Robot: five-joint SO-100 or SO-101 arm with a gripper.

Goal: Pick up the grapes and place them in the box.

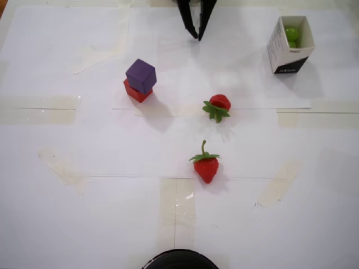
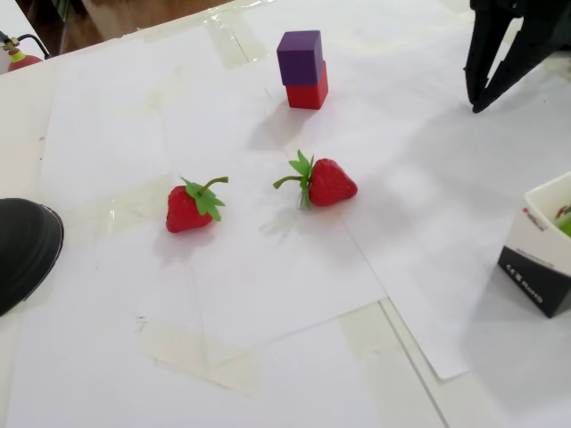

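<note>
The white box [image 1: 287,51] with a black band at its base stands at the far right in the overhead view. Light-green grapes [image 1: 291,35] lie inside it. In the fixed view the box [image 2: 538,242] is cut off by the right edge and only a sliver of green [image 2: 565,221] shows inside. No loose grape shows on the table. My gripper [image 1: 198,38] is at the top centre, left of the box and well apart from it. Its black fingers taper to tips that nearly meet, and it holds nothing. It also shows at the top right of the fixed view [image 2: 474,94].
A purple cube [image 1: 141,74] sits on a red cube [image 1: 136,91] left of the gripper. Two red strawberries [image 1: 219,105] [image 1: 206,167] lie mid-table. A black round object [image 1: 179,260] sits at the near edge. White paper sheets taped down cover the table.
</note>
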